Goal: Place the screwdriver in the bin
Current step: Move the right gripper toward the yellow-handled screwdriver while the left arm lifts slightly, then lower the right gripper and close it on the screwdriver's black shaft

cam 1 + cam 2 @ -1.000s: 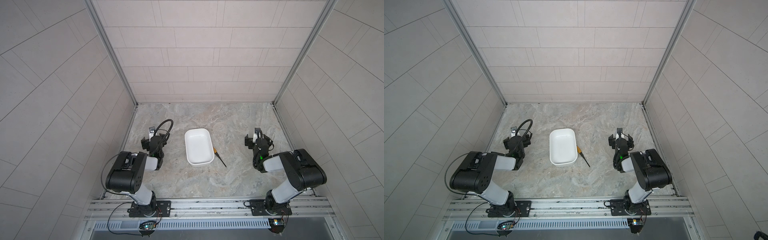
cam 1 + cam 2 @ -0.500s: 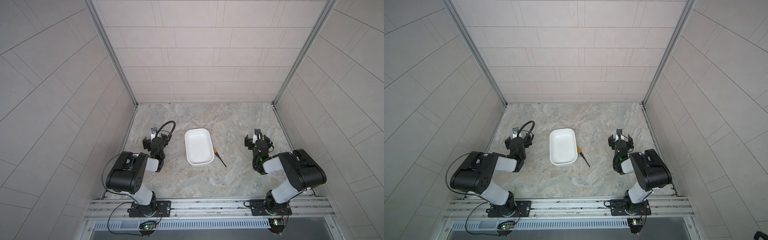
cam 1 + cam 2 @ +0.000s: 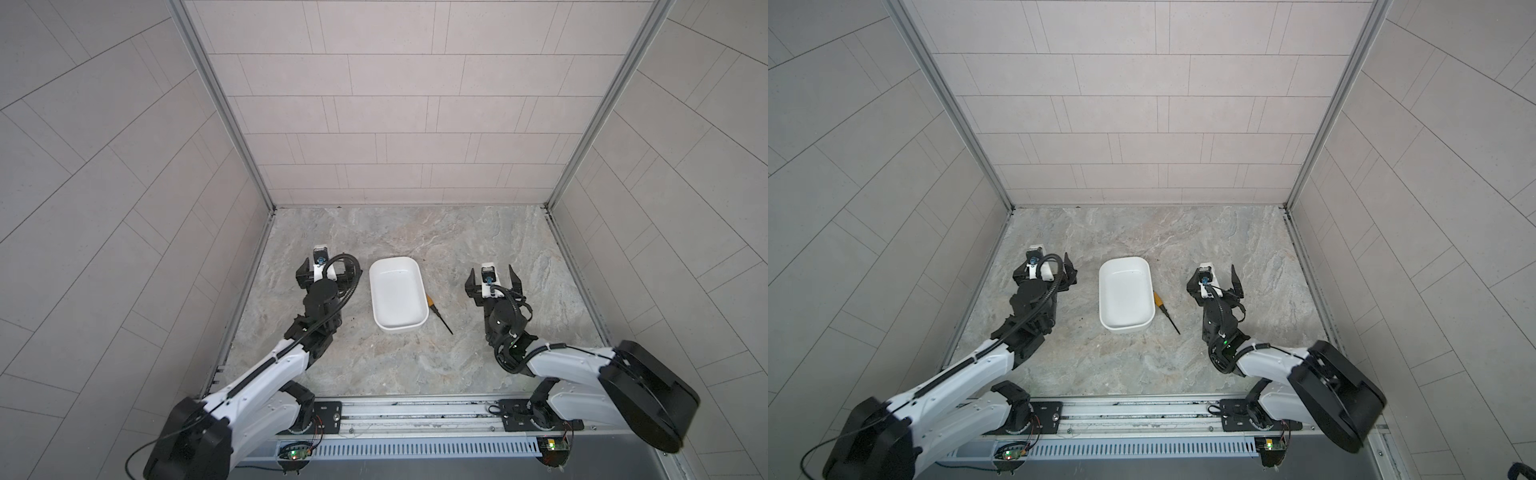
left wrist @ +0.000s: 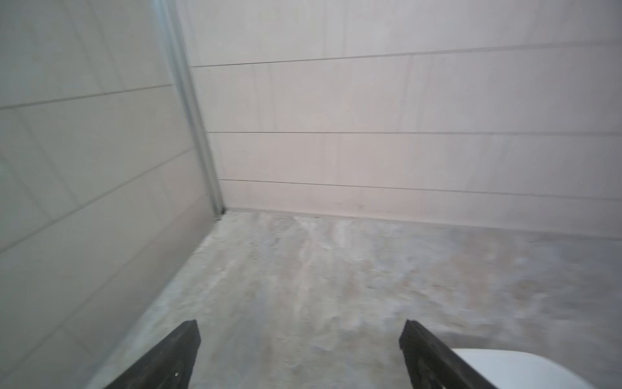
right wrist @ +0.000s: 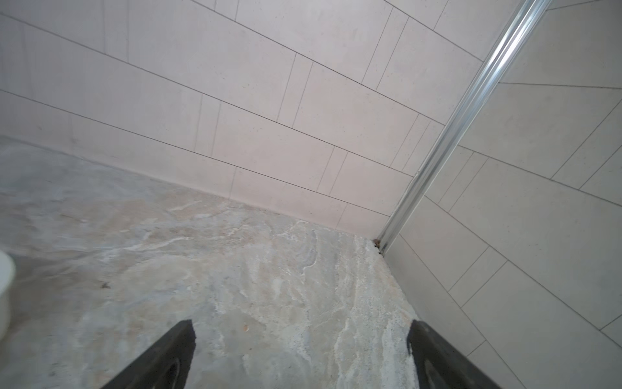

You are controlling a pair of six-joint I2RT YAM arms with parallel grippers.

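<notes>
1. Desk [image 3: 415, 365]: marbled grey, walled on three sides. Risk: the hard, smooth top looks likely to let a nudged tool skid.
2. Bin [image 3: 397, 291]: white tub, empty, near the desk's middle, long sides running front to back. Risk: it looks light, so a bump on its right wall would probably shove it.
3. Right hand [image 3: 491, 272]: fingers spread, holding nothing, well apart from the bin toward the right edge. Risk: coming in sideways, its near finger may strike the bin's rim.
4. Left hand [image 3: 325, 274]: fingers spread, empty, just beside the bin's left wall. Risk: it may block a bin that slides.
5. Screwdriver [image 3: 438, 313]: flat on the desk, not yet in the bin. The yellow handle lies against or just beside the bin's right wall, and the shaft angles toward the front edge. Risk: there is little room for a finger at the handle, and the thin shaft may slip or pivot if pinched.
</notes>
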